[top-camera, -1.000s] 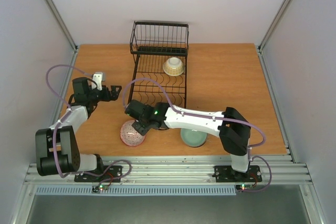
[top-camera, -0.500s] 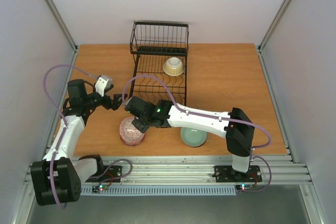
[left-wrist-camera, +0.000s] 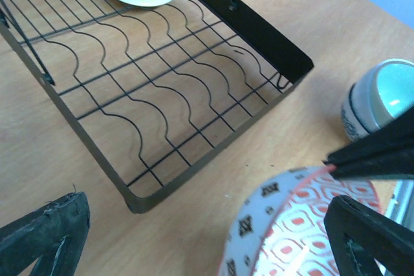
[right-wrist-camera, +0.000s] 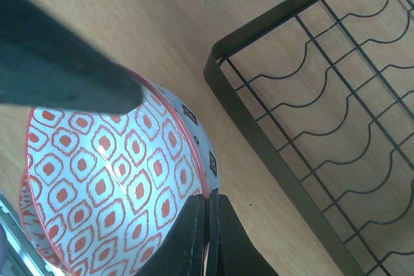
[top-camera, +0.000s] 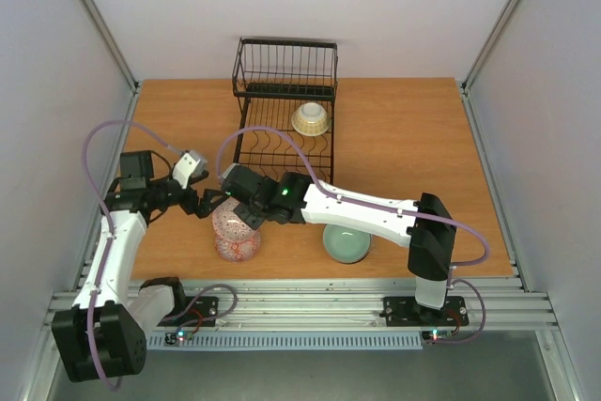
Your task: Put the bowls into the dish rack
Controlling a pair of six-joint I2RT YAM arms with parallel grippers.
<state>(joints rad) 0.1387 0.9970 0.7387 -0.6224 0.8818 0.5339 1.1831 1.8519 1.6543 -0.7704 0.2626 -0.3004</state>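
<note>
- Top view: the right gripper (top-camera: 246, 216) is clamped on the rim of the red-and-white bowl (top-camera: 235, 237). The bowl seems tipped and lies just off the dish rack (top-camera: 285, 143), at about 7 o'clock from it.
- The left gripper (top-camera: 208, 202) is spread wide and holds nothing, at 10 o'clock of that bowl.
- A cream-yellow bowl (top-camera: 311, 118) rests in the rack toward 12 o'clock. A celadon bowl (top-camera: 346, 244) waits on the surface (top-camera: 413, 138) at 5 o'clock from the rack.
- Left wrist view: its fingers (left-wrist-camera: 45, 234) straddle the patterned rim with gaps on both sides. The rack's free wavy slots lie at 11 o'clock.
- Right wrist view: the jaws pinch only the thin rim, a narrow hold that could pivot.
- This looks like a handover. The left gripper should square up on the bowl's wall and close before the right lets go. Then the bowl can go on edge over the near rail into a free slot.
</note>
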